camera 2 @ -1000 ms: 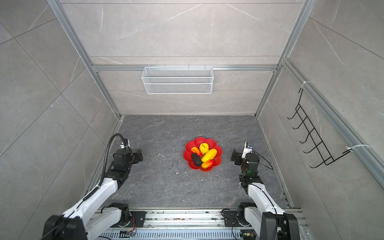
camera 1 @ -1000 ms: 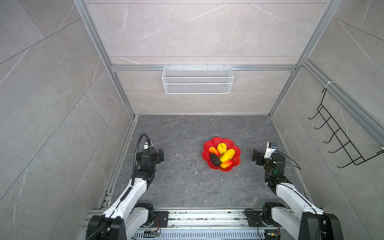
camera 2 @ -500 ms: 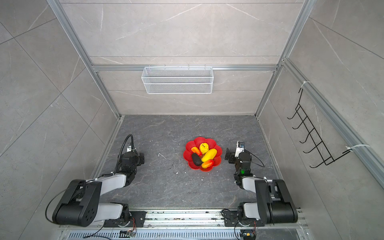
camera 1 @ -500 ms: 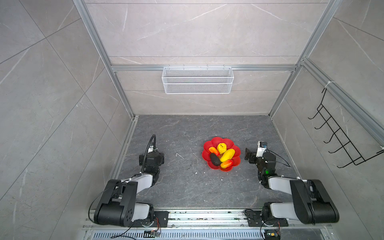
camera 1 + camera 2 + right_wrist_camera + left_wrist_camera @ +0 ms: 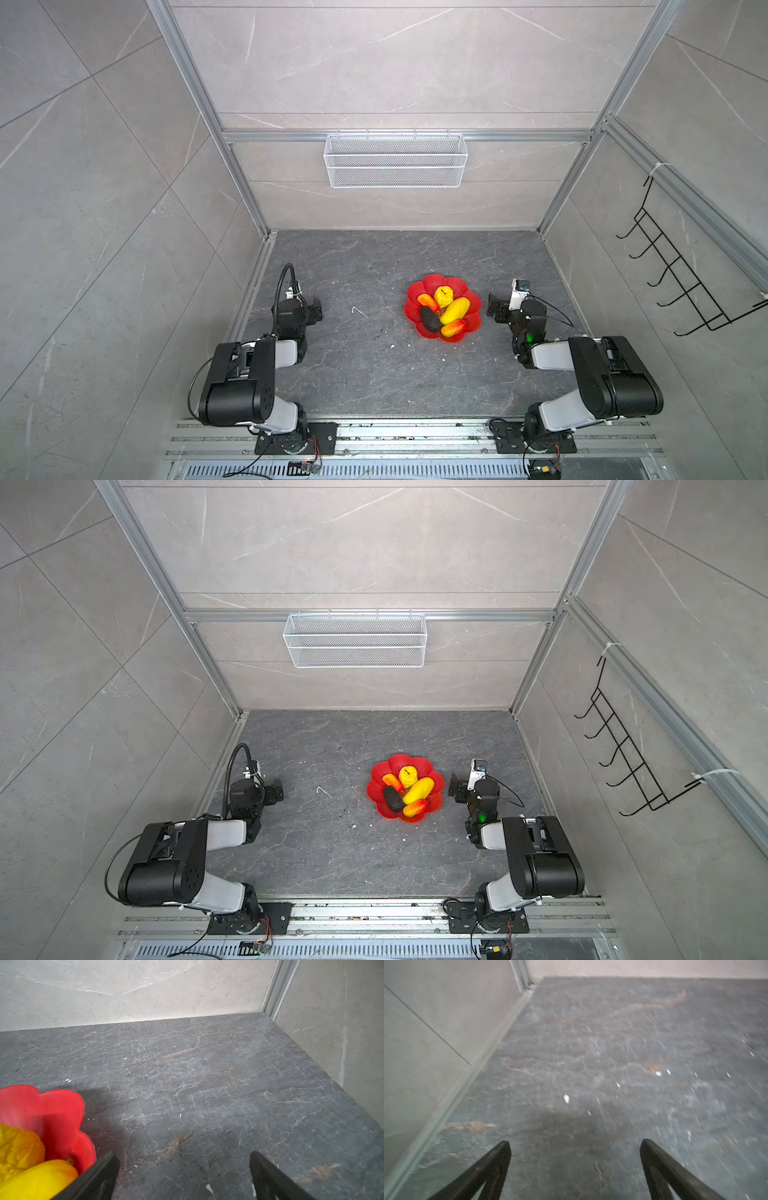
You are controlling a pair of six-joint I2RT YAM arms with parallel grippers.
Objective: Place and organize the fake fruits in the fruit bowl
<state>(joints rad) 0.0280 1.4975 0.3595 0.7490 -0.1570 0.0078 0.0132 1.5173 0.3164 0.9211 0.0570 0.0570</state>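
The red flower-shaped fruit bowl sits right of the floor's centre in both top views. In it lie the fake fruits: a round yellow one, a long yellow one, a dark oval one and two orange-red ones. My right gripper is open and empty, low over the floor just right of the bowl. My left gripper is open and empty over bare floor far left of the bowl.
A white wire basket hangs on the back wall. A black hook rack is on the right wall. Small white crumbs dot the dark stone floor. Both arms are folded low near the front rail.
Both arms have folded down and back toward the front rail, and the grippers have stayed near their spots. The fruits and bowl have not moved.
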